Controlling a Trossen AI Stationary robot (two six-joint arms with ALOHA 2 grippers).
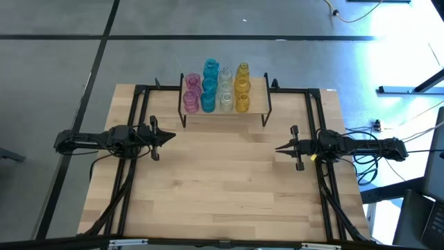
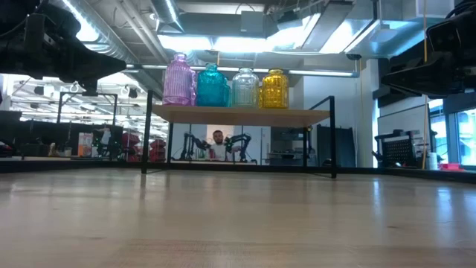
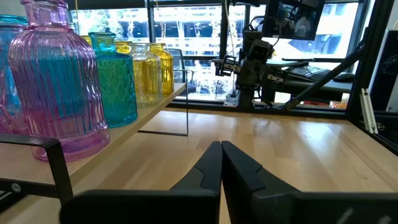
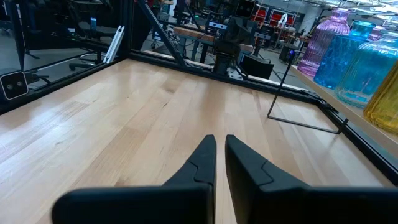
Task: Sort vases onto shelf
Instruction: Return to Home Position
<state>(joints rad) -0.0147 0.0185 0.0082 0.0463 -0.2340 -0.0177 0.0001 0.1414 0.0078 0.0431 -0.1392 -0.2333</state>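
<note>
Left claw [image 1: 168, 137] and right claw [image 1: 281, 148] hover shut and empty; with the vases [image 1: 216, 87] all on the shelf [image 1: 260, 105], sorting looks finished.

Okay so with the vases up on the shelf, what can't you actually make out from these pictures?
- Exact vase count: in the low view the front vases hide the rows behind; from above the clear ones blur together.
- Shelf back edge: covered by vases in the high view.
- Left wrist view: the picture's edge cuts off the pink vase.
- Right wrist view: the yellow vase is cut off at the edge.
</note>
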